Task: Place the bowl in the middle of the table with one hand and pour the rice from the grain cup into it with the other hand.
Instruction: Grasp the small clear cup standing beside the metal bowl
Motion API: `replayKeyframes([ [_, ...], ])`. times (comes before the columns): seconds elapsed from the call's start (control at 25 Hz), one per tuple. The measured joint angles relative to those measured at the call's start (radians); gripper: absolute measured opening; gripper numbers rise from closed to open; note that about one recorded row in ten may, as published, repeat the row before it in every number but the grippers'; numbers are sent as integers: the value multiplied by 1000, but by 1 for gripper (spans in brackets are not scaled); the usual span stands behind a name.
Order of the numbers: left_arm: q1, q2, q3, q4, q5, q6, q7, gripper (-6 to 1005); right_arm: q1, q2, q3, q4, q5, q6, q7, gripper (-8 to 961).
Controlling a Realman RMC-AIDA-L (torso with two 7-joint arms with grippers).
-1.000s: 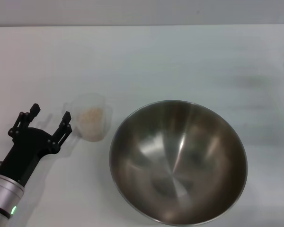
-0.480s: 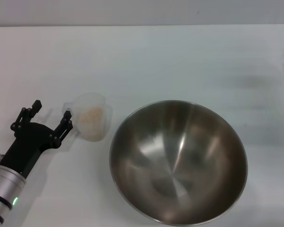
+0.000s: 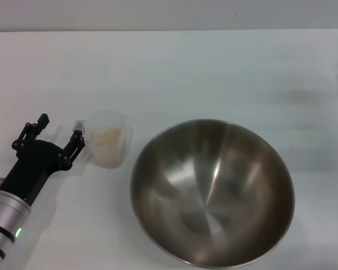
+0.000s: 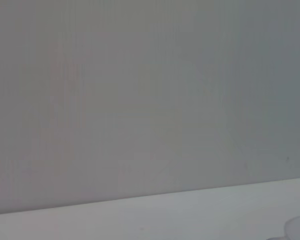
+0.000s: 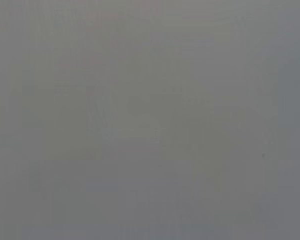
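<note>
One pincer beside the grain cup [image 3: 106,145].
Left gripper [image 3: 59,128] spread wide, its right fingertip [image 3: 78,136] at the cup's handle; bowl [image 3: 212,192] beyond.

Brushed, shiny steel bowl [image 3: 212,192] beside a clear plastic grain cup [image 3: 107,146] on a matt white tabletop [image 3: 214,73]; the left claw [image 3: 59,130] is matt black.

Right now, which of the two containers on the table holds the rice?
The grain cup, the small clear one beside the open left gripper, holds the rice. The big steel bowl is empty.
</note>
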Motion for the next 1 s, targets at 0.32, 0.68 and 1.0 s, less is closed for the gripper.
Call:
replayKeyframes([
  [0.32, -1, 0, 2, -8, 0, -8, 0, 749, 7, 0, -3, -1, 0, 7, 0, 361],
  [0.68, -2, 0, 6, -11, 2, -10, 0, 411, 9, -1, -2, 3, 0, 7, 0, 361],
  [1.0, -6, 0, 7, -16, 8, -13, 18, 81, 10, -2, 0, 3, 0, 7, 0, 360],
])
